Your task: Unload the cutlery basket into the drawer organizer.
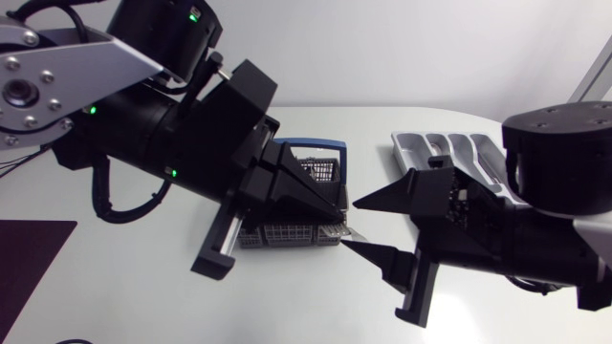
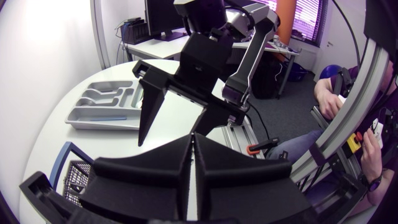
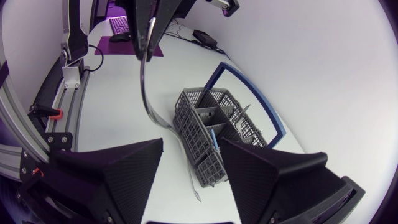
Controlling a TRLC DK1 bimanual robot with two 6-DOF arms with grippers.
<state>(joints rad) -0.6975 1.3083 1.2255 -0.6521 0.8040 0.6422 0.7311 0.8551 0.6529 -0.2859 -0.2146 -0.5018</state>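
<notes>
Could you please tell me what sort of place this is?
Probably a robotics test bench: my left arm and right arm meet over a white table bearing a grey cutlery basket and a silver drawer organizer.

Left gripper clamped (utensil, seemingly); right gripper spread.

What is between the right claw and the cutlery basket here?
A thin metal piece of cutlery, held by the left claw, hangs ahead of the open right claw, near the basket. The right wrist view shows it.
</notes>
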